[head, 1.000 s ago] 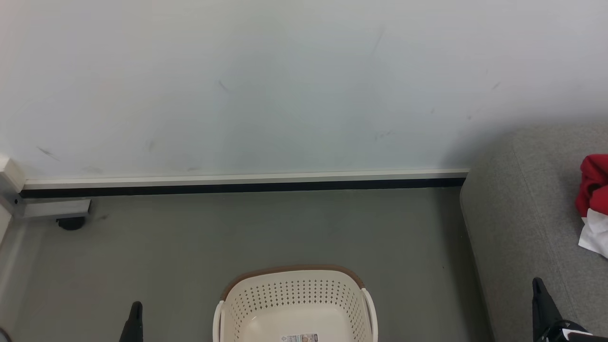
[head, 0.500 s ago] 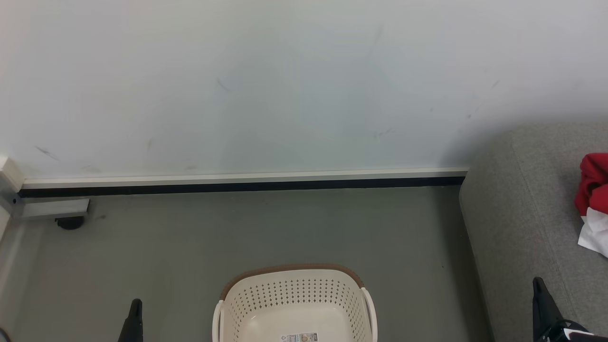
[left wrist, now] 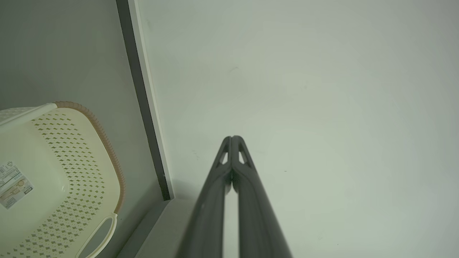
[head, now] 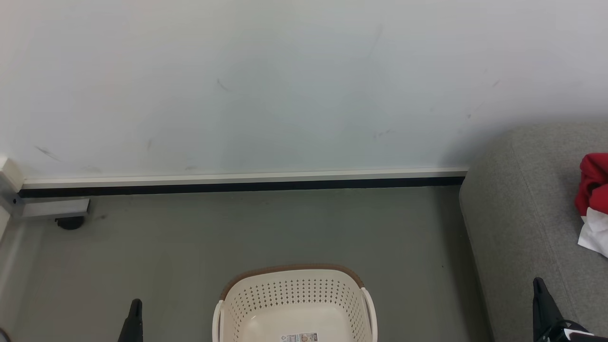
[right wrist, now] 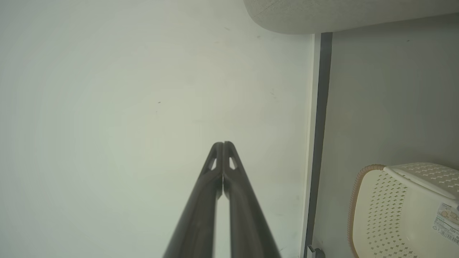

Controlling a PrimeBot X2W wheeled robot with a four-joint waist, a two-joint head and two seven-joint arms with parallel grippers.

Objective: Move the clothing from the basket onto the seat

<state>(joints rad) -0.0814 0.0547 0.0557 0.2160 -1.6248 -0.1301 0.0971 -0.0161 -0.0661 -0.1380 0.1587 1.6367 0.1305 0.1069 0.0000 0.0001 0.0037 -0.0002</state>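
One basket [head: 294,288], one seat [head: 517,213], one clothing heap [head: 592,183]

A living-room corner: grey sofa [head: 532,199], laundry basket [head: 294,289], bare wall [head: 266,85].

The left tool [left wrist: 232,140] and right tool [right wrist: 223,146] each have two long dark-grey fingers [left wrist: 259,222], tapering to rounded tips with small triangular cutouts behind. Below the right tool's base, perhaps a black cable [head: 559,327].

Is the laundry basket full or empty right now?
Empty, as far as shown: the basket holds just a sticker, its near end out of frame; the clothing lies on the seat.
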